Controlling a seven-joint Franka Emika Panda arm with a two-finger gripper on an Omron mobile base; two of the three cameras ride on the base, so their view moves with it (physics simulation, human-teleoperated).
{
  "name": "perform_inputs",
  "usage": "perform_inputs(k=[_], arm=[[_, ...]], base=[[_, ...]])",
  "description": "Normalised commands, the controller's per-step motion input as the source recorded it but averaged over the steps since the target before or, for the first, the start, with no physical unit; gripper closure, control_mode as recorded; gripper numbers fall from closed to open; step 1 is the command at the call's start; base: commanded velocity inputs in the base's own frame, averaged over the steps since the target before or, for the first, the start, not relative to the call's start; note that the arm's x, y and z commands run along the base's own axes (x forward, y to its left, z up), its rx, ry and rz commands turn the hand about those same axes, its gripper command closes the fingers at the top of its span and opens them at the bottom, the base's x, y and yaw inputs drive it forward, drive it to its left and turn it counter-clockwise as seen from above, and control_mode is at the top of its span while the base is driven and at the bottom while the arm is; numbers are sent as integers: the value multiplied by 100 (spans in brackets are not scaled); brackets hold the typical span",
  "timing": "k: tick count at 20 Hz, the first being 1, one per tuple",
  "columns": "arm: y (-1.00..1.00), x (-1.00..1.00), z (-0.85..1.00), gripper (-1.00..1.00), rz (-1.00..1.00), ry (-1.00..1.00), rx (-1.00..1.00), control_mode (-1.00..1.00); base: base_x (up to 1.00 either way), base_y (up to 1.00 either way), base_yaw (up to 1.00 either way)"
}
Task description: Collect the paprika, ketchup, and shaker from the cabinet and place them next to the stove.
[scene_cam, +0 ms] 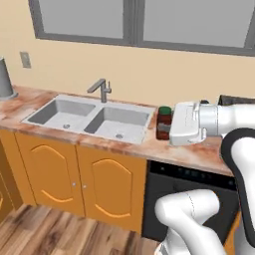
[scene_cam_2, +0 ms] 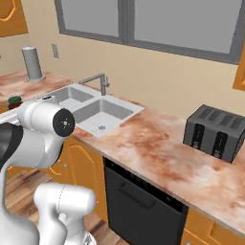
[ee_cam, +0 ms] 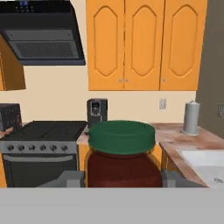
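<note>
Paprika (ee_cam: 121,151) between tool (ee_cam: 122,178) fingers, stove (ee_cam: 41,148) beyond, left.

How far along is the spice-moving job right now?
Nothing sits beside the stove yet. In hand: the pincer is shut on the paprika, carried above the counter near the sink. Left: set it by the stove, then fetch the ketchup and shaker.

Below me runs my marbled reddish counter (scene_cam_2: 158,148), set over orange base doors. A steel double sink (scene_cam: 92,118) is sunk into it, with a grey faucet (scene_cam: 101,89) rising at its back edge. A dark toaster (scene_cam_2: 217,133) stands on the counter near the wall, well apart from the sink. A grey cylinder (scene_cam_2: 32,63) stands upright at the counter's far end beyond the sink.
</note>
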Motion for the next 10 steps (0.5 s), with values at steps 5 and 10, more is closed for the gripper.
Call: perform_inputs(k=[5, 10], arm=[[0, 0, 0, 100, 0, 0, 0, 100], [0, 0, 0, 100, 0, 0, 0, 100]], base=[[2, 92, 46], [8, 95, 42]])
